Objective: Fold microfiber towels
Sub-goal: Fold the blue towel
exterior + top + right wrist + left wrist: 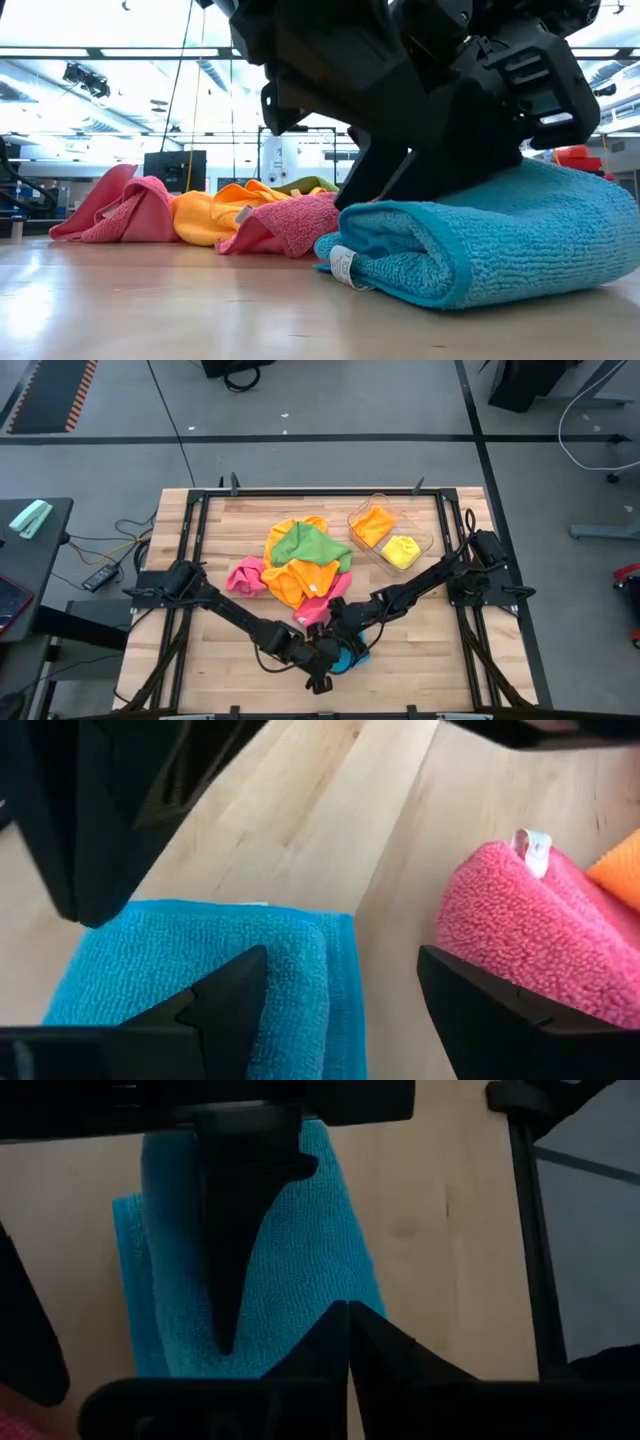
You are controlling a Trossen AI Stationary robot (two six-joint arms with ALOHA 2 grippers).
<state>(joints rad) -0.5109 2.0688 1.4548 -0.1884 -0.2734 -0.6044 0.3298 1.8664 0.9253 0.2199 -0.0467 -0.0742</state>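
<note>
In progress: folded blue microfiber towel (480, 240) near the front edge of the wooden surface (420, 645), left gripper (322, 682) and right gripper (340, 632) both upon it, right gripper spread wide, left gripper nearly shut. Done: orange folded towel (373, 523) and yellow folded towel (401, 550), both inside the clear plastic tray (428, 540) toward the far right corner. Left: loose heap at centre, green towel (310, 545), orange towel (295, 582), pink towels (246, 575)
</note>
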